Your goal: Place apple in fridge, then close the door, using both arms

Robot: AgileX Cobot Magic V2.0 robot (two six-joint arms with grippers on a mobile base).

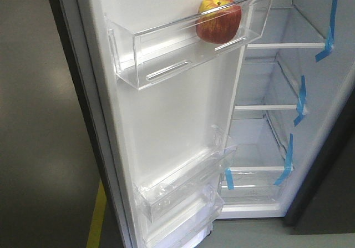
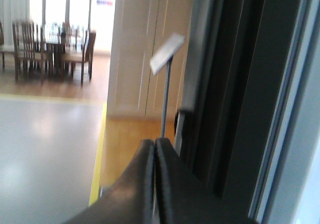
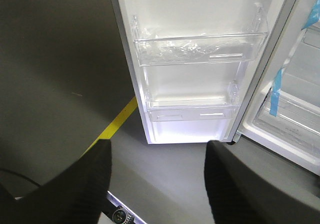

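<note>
Right end effector (image 3: 157, 184) points down toward the floor (image 3: 60, 83) below the door (image 3: 200, 8), fingers (image 3: 75, 184) spread wide, holding nothing. Left end effector (image 2: 155, 184) is pressed fully together, empty, just beside the door's dark outer edge. Apple (image 1: 219, 19) sits in the top clear bin (image 1: 166, 54) of the open door.

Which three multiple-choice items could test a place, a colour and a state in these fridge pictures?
1. Where is the apple? A on a shelf; B in the top door bin; C on the floor.
2. What colour is the tape? A blue; B red; C green.
3. How does the door stand? A shut; B open; C taken off.
Answers: B, the apple sits behind the bin's clear wall; A, the strips are blue; B, the door's white inner side faces the camera.
</note>
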